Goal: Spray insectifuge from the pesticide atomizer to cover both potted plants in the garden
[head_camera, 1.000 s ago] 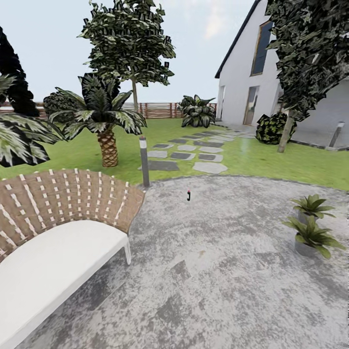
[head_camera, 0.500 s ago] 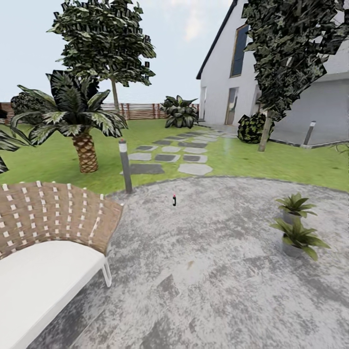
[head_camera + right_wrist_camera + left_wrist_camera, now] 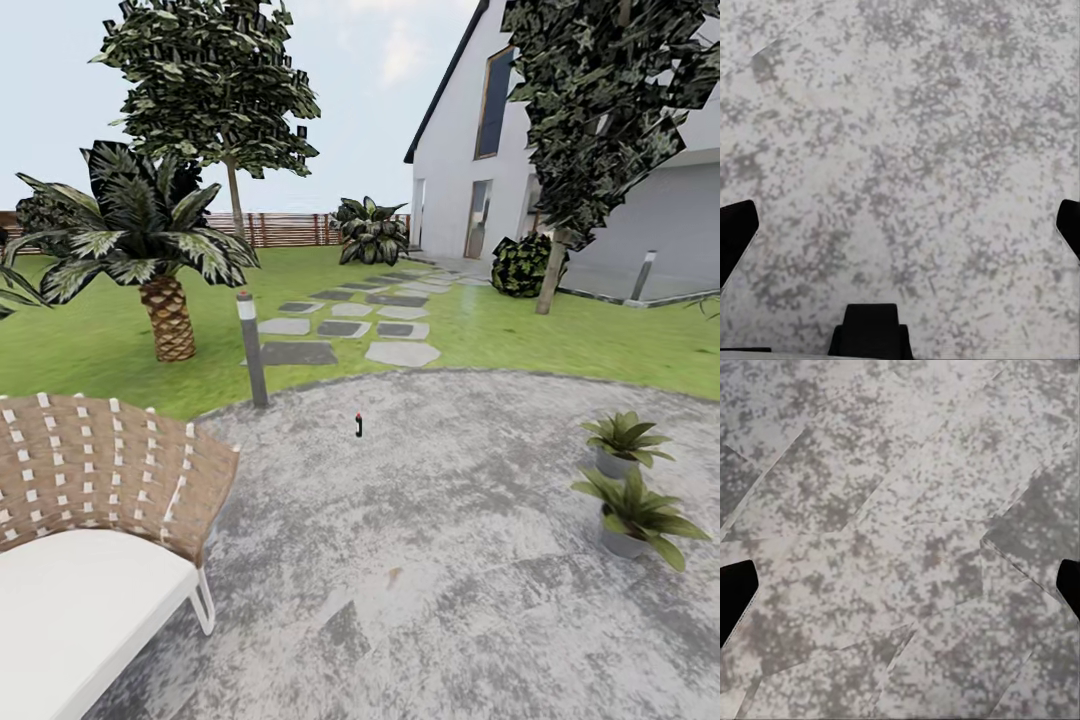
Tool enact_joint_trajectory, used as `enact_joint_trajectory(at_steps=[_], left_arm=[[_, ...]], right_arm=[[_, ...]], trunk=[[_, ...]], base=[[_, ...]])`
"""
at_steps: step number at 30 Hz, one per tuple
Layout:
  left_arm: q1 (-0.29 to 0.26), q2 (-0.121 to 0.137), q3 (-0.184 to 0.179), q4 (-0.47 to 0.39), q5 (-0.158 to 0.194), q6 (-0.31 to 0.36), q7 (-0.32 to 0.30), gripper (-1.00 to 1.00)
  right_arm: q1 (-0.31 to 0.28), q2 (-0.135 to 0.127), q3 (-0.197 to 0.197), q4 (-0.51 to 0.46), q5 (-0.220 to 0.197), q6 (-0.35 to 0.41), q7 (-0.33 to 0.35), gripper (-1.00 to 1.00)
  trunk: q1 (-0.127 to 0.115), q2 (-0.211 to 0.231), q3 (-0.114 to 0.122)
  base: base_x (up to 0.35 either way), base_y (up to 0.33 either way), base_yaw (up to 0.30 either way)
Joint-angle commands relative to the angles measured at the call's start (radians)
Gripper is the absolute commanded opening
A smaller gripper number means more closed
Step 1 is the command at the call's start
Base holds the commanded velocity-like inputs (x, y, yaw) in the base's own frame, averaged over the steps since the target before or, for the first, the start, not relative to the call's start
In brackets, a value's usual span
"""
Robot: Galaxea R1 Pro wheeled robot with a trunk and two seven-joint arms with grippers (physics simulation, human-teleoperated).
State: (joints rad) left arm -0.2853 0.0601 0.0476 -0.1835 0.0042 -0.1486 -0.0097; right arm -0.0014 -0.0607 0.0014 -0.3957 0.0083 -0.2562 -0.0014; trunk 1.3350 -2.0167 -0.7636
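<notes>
Slim dark-green pesticide atomizer [image 3: 358, 425] with its red tip stands upright far ahead on the mottled grey paving [image 3: 450, 560]. It looks light, rigid, tippy; take it mid-body. Your left gripper [image 3: 900, 592] and right gripper [image 3: 900, 225] hang spread wide, empty.

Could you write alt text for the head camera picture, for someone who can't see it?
A small dark pesticide atomizer stands upright on round grey paving, with two potted plants one behind the other at the right. A wicker seat sits at the lower left; lawn, a bollard lamp, palm and white house lie beyond.
</notes>
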Motion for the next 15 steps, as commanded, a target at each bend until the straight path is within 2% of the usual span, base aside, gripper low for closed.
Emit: enact_joint_trajectory(at_steps=[1,15], left_arm=[[-0.001,0.000,0.005,0.001,0.000,-0.003,-0.001,1.00],[-0.001,0.000,0.005,0.001,0.000,-0.003,-0.001,1.00]], right_arm=[[0.000,0.000,0.000,0.000,0.001,-0.002,0.000,1.00],[0.000,-0.001,-0.005,0.000,-0.001,-0.003,0.000,1.00]], trunk=[[0.000,0.000,-0.001],[0.000,0.000,-0.001]], base=[[0.333,0.000,0.000],[0.334,0.000,0.000]])
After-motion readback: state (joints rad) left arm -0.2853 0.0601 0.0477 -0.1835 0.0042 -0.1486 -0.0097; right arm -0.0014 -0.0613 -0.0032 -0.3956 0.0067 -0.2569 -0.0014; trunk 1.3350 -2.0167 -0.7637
